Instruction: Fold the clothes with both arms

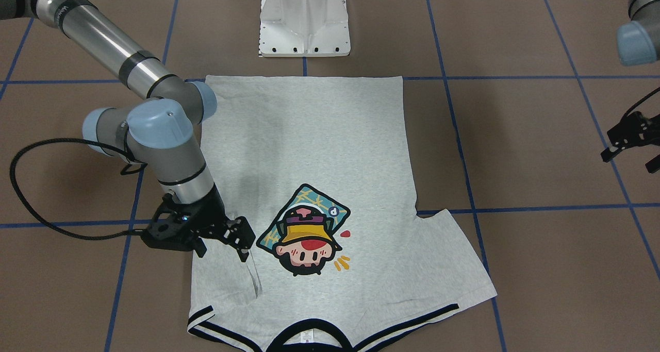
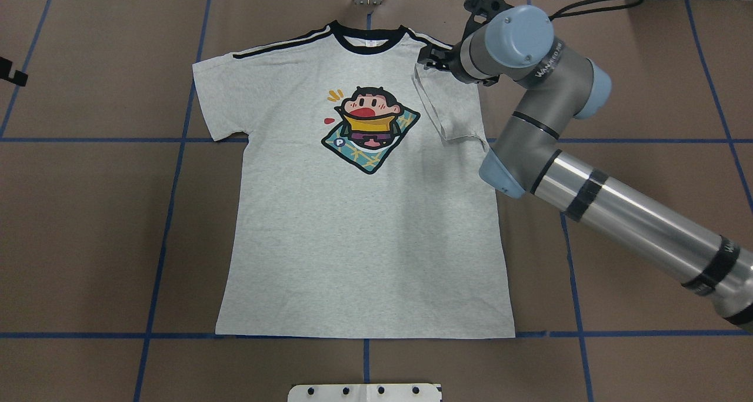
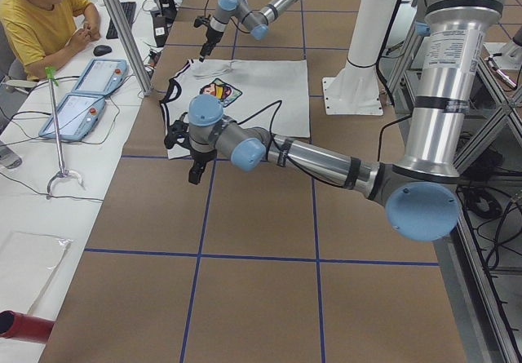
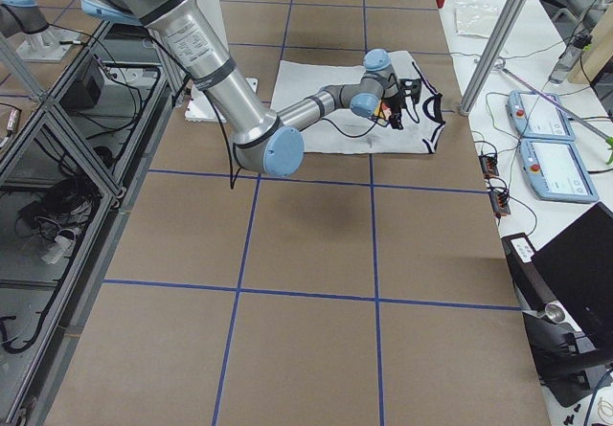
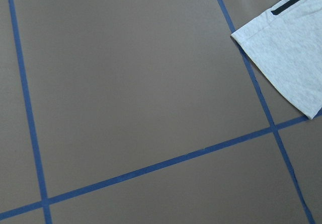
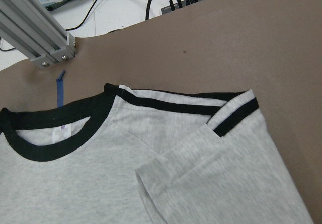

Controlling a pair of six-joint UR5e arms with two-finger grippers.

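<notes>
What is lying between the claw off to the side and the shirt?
Nothing but bare brown table and blue tape lines between the left claw and the shirt, as the overhead view shows.

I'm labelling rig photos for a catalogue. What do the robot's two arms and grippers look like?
Both arms, right arm and left arm, are grey and silver tubes with light blue joint caps, black bands and black cables. The right gripper and left gripper are black, two-fingered.

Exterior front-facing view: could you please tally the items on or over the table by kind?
Light heather-grey short-sleeved T-shirt: 1
Grey tubular robot arms, right arm and left arm: 2
White metal pedestal base: 1
Total: 4
</notes>
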